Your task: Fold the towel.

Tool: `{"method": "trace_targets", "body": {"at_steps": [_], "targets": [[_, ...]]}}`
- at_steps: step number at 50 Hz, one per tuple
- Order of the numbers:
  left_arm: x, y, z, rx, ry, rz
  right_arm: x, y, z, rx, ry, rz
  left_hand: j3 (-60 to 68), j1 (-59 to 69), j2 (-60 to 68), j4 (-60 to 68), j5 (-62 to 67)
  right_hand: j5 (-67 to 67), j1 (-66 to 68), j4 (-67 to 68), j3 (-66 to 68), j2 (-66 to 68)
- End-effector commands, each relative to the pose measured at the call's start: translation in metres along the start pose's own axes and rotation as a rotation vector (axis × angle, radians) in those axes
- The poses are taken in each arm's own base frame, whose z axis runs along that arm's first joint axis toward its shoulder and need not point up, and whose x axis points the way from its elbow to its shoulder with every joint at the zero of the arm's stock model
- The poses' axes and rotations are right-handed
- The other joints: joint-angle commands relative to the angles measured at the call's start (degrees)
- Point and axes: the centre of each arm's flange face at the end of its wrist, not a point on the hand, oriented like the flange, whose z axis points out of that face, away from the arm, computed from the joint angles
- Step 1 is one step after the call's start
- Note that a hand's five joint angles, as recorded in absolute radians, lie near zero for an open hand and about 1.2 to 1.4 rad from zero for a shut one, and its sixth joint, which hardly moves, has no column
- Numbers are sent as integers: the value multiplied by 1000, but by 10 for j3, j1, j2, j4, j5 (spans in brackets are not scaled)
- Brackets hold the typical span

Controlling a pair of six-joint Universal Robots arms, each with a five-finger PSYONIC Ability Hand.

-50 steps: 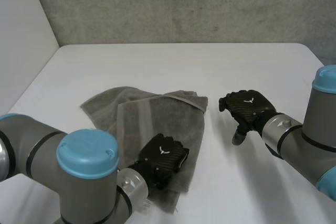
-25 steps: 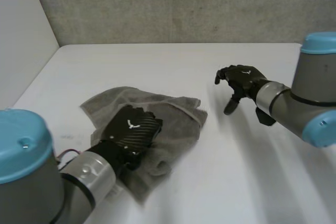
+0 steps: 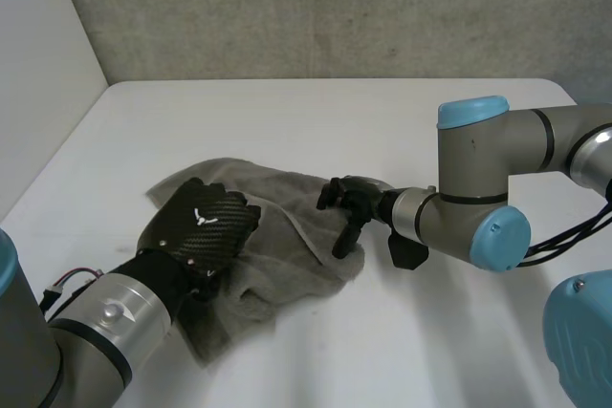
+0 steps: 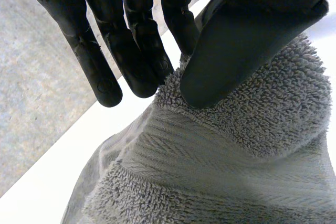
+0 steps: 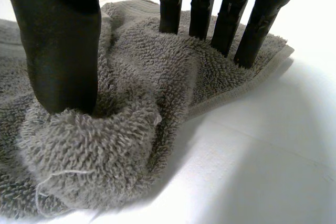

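Now the towel (image 3: 287,236) lies rumpled on the table (image 3: 287,112), lower left of centre in the head view. Low in the left of that frame, the left hand (image 3: 203,228) sits over the towel's left part. In its wrist view the thumb (image 4: 231,51) presses a raised ridge of cloth against the straight fingers (image 4: 131,51), pinching it. At mid-frame the right hand (image 3: 352,200) rests on the towel's right edge, its arm entering from the right. Its wrist view has the fingers straight, tips on the cloth just inside the hem, and the thumb pushing down into a bunched lump. Thumb and fingers are spread apart and grip nothing.
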Motion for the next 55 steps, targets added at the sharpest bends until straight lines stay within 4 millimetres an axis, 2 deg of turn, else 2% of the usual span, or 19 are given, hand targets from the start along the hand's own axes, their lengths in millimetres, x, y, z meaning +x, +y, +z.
{"method": "trace_targets", "body": {"at_steps": [1, 13, 21, 23, 24, 26, 27, 29, 30, 31, 32, 34, 35, 37, 40, 42, 49, 51, 55], "targets": [[-5, 6, 3, -24, -15, -7, -4, 5, -14, -22, 5, -13, 104, 125, 103, 103, 116, 6, -7, -4, -9, -18], [-16, 13, 6, -48, -47, -21, -7, 32, -28, -54, 6, -125, 104, 125, 103, 103, 116, 7, -5, -3, -7, -17], [-20, 17, 7, -64, -61, -27, -6, 34, -33, -15, 28, -145, 104, 125, 103, 103, 116, 24, 12, 14, 10, 0], [-19, 18, 8, -66, -58, -27, -5, 35, -33, 8, 36, -172, 104, 125, 103, 103, 116, 206, 194, 196, 192, 182], [-19, 18, 8, -66, -58, -27, -5, 35, -33, 8, 36, -172, 104, 125, 103, 103, 116, 208, 195, 198, 193, 184], [-19, 18, 8, -66, -58, -27, -5, 29, -33, 40, 51, -218, 104, 125, 103, 103, 116, 567, 555, 557, 552, 543], [-19, 18, 8, -66, -58, -27, -5, 29, -33, 40, 51, -219, 104, 125, 103, 103, 116, 569, 556, 559, 554, 545], [-22, 15, 11, -47, -67, -26, -9, 9, -39, 106, 68, -271, 104, 125, 103, 103, 116, 569, 556, 559, 554, 545], [-22, 15, 11, -47, -67, -26, -9, 9, -39, 107, 68, -271, 104, 125, 103, 103, 116, 569, 556, 559, 554, 545], [-24, 11, 15, -26, -79, -25, -13, -11, -45, 177, 79, -300, 104, 125, 103, 103, 116, 569, 556, 559, 554, 545], [-24, 11, 15, -25, -79, -25, -13, -11, -45, 177, 79, -300, 104, 125, 103, 103, 116, 569, 556, 559, 554, 545], [-36, -5, 26, 59, -125, -17, -24, -56, -64, 340, 94, -347, 104, 125, 103, 103, 116, 569, 556, 559, 554, 545], [-36, -6, 26, 59, -125, -17, -24, -56, -64, 340, 94, -347, 104, 125, 103, 103, 116, 569, 556, 559, 554, 545], [-51, -28, 37, 154, -181, -9, -38, -96, -89, 481, 98, -386, 104, 125, 103, 103, 116, 569, 556, 559, 554, 545], [-61, -40, 40, 200, -212, -10, -45, -113, -101, 540, 98, -403, 104, 125, 103, 103, 116, 569, 556, 559, 554, 545], [-76, -62, 43, 278, -259, -10, -59, -135, -123, 630, 94, -440, 104, 125, 103, 103, 116, 569, 556, 559, 554, 545], [-79, -78, 37, 344, -271, -41, -78, -154, -161, 725, 124, -555, 104, 125, 103, 103, 116, 569, 556, 559, 554, 545], [-78, -77, 32, 347, -269, -57, -78, -152, -165, 724, 136, -583, 104, 125, 103, 103, 116, 569, 556, 559, 554, 545], [-60, -54, 21, 292, -218, -95, -77, -142, -162, 665, 156, -649, 104, 125, 103, 103, 116, 569, 556, 559, 554, 545]]}}
